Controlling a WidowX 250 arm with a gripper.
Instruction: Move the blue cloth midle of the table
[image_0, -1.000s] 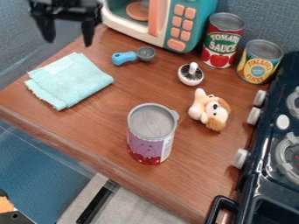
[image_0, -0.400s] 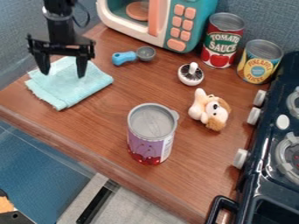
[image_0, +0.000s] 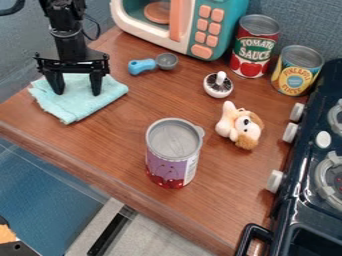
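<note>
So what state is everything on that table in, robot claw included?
Blue cloth: folded, lying flat
Claw: open, pointing down at the cloth
Scoop: lying, bowl up
Purple can: upright
Tomato can: upright
Pineapple can: upright
Toy dog: lying down
Small knobbed toy: knob up
Toy microwave: upright, door unclear

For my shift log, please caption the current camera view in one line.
Open gripper over the folded blue cloth, with the purple can and plush dog nearby on the wooden table.
</note>
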